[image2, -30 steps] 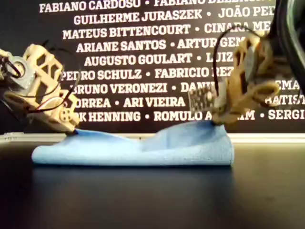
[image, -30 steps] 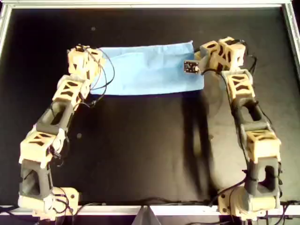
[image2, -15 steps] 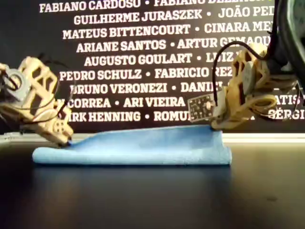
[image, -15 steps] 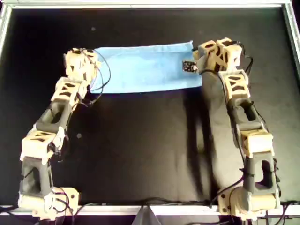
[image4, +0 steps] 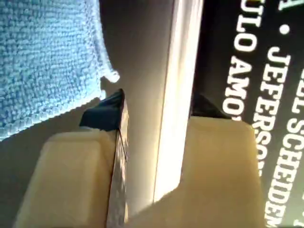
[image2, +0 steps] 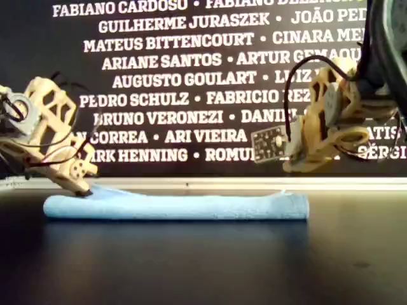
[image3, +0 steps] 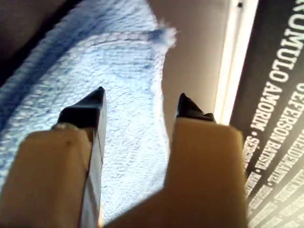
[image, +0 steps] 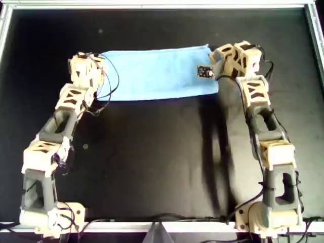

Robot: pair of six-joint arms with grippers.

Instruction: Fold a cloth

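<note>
1. Currently the cloth [image: 157, 74] is lying flat as a long folded strip on the black table [image: 162, 152], toward the far rail [image: 162, 6], with one arm sitting at each short end.
2. Left gripper [image3: 140, 102] is sitting spread over the cloth's end, tips apart with nothing pinched; one tip is hovering over the fabric and the other just past the frayed edge.
3. Right gripper [image4: 156, 107] is also standing spread and empty, hanging just off the cloth's corner; the fabric is lying beside one tip, not between the jaws.
4. Risk, as I'm judging it: if the next fold needs a re-grasp, the left tips are straddling the edge, so closing there may be catching only the top layer and peeling the fold open.
5. Risk: the right gripper is sitting off the cloth entirely. Closing where it is would be grabbing air, and sweeping inward could be dragging the corner and skewing the strip.
6. View differences: the exterior view is showing the right gripper [image2: 299, 155] raised clear above the cloth [image2: 175, 206] while the left gripper [image2: 79, 184] is sitting down at its end. The overhead view is hiding that height gap. Only the wrist views are showing the jaw gaps.
</note>
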